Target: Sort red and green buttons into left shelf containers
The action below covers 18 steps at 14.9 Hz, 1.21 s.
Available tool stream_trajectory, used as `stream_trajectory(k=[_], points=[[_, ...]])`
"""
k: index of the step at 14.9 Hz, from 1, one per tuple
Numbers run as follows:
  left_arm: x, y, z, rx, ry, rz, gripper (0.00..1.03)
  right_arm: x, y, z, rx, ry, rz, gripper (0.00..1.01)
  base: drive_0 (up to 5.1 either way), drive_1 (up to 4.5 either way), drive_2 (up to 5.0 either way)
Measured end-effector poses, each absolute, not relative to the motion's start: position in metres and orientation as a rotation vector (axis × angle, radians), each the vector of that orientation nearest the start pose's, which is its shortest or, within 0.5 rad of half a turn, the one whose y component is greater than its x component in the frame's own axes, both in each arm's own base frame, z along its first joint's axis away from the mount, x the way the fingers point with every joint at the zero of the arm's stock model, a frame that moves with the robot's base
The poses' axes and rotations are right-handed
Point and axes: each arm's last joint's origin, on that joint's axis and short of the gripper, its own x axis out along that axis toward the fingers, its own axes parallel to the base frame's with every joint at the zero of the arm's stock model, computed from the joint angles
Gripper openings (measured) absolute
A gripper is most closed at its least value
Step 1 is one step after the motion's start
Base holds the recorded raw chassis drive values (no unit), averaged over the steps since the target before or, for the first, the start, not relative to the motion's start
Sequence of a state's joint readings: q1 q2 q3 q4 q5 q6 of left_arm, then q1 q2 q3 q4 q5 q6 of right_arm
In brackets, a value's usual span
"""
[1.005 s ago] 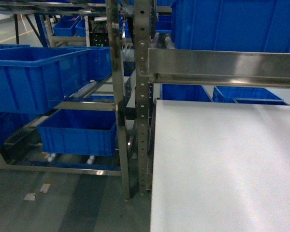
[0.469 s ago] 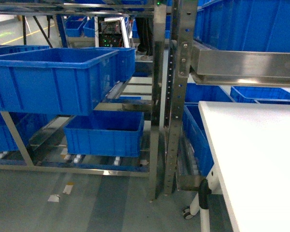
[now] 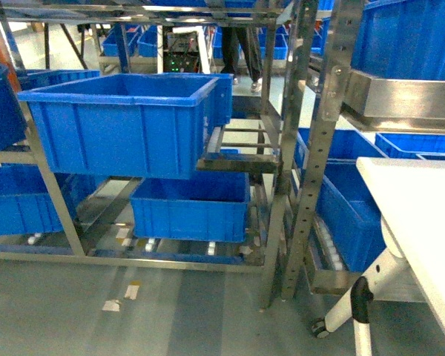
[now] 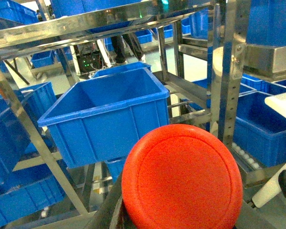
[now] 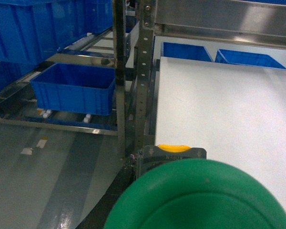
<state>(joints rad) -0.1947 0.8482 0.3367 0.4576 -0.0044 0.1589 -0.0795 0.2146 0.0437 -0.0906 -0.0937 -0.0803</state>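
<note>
A red button's round cap (image 4: 182, 177) fills the lower middle of the left wrist view, and my left gripper (image 4: 178, 222) is shut on it; one dark finger (image 4: 109, 212) shows at its left. A green button's cap (image 5: 200, 198) fills the bottom of the right wrist view, its grey body with a yellow tip (image 5: 171, 152) above, held in my right gripper (image 5: 190, 222), which is shut. The left shelf containers are bright blue bins: an upper one (image 3: 119, 122) (image 4: 105, 114) and a lower one (image 3: 189, 208) (image 5: 71, 88). Neither gripper appears in the head view.
Steel shelf uprights (image 3: 311, 148) stand between the bins and a white table (image 3: 423, 215) (image 5: 229, 105) at the right, whose leg ends in a caster (image 3: 320, 326). More blue bins (image 3: 348, 215) sit on the right rack. Paper scraps (image 3: 122, 297) lie on the grey floor.
The head view has swung left: the shelf bins have slid toward the middle of the picture and the white table has shrunk to the right edge.
</note>
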Motion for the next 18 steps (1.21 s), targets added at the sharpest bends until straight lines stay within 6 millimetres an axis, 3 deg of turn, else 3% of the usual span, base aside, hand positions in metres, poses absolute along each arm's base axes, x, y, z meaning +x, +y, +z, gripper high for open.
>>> stream_trajectory(k=[18], points=[[0.1815, -0.0360, 0.2286, 0.163, 0.039, -0.197, 0.24, 0.1069, -0.0058, 0.1522, -0.057, 0.260, 0.025, 0.27, -4.9, 2.48, 2.5]])
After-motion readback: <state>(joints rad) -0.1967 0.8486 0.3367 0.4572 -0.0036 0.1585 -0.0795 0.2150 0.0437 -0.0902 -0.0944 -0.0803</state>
